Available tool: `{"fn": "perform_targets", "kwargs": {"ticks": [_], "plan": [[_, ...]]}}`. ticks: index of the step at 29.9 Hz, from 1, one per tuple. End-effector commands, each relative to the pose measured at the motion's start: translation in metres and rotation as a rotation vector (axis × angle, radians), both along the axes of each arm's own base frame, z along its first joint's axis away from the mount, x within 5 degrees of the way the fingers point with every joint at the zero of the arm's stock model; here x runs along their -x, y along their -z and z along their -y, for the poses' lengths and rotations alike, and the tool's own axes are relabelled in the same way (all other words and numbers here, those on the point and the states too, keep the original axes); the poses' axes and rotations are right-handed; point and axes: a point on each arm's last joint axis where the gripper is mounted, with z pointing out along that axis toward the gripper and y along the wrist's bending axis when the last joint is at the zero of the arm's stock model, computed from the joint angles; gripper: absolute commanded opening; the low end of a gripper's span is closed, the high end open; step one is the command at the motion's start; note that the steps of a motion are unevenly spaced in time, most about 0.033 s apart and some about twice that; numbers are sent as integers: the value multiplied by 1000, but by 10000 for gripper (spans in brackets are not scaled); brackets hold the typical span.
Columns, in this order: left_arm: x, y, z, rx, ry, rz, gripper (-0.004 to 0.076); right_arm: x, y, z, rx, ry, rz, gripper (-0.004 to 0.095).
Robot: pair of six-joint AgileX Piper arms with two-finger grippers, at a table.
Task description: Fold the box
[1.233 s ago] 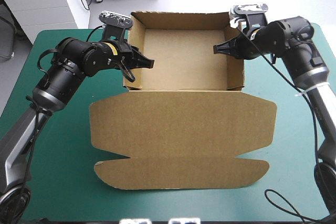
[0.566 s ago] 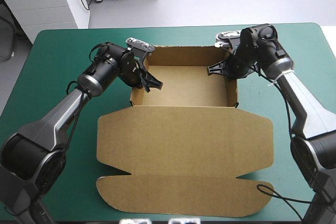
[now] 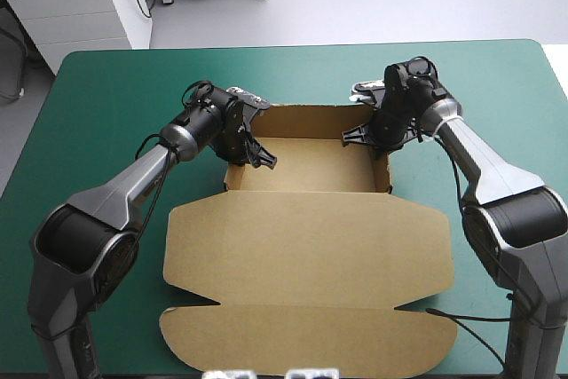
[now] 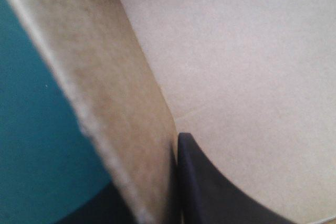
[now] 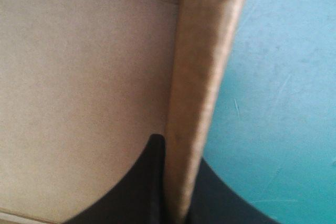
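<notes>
Brown cut-board box [image 3: 311, 246] at mid-table on teal-green cover [image 3: 106, 86]: far half raised into walled tray, lid flat toward near edge, seemingly unfinished. Clenched on left wall, black-fingered left gripper [image 3: 251, 157]; on right wall, right gripper [image 3: 366, 139].

A blurry wall of the box [image 4: 115, 93] is hiding half of the left gripper [image 4: 157, 182]; another wall is hiding half of the right gripper [image 5: 178, 156].

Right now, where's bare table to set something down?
Bare teal-green cover between the box and the far edge, plus both far corners. Crowded: the tray's side walls, jaws shut on each; left arm and right arm overhang the cover beside the lid.
</notes>
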Motion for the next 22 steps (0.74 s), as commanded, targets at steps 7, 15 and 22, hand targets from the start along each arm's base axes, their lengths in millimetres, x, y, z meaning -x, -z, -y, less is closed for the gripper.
{"fn": "perform_targets", "kwargs": {"ticks": [7, 15, 22], "plan": [[0, -34, -14, 7, 24, 87, 451, 7, -29, -4, -28, -88, 68, 366], [4, -35, -8, 75, 23, 55, 514, 8, -29, -7, -58, -85, 60, 825], [8, -45, -10, 84, 23, 69, 513, 11, -36, -6, -65, -87, 77, 821]]}}
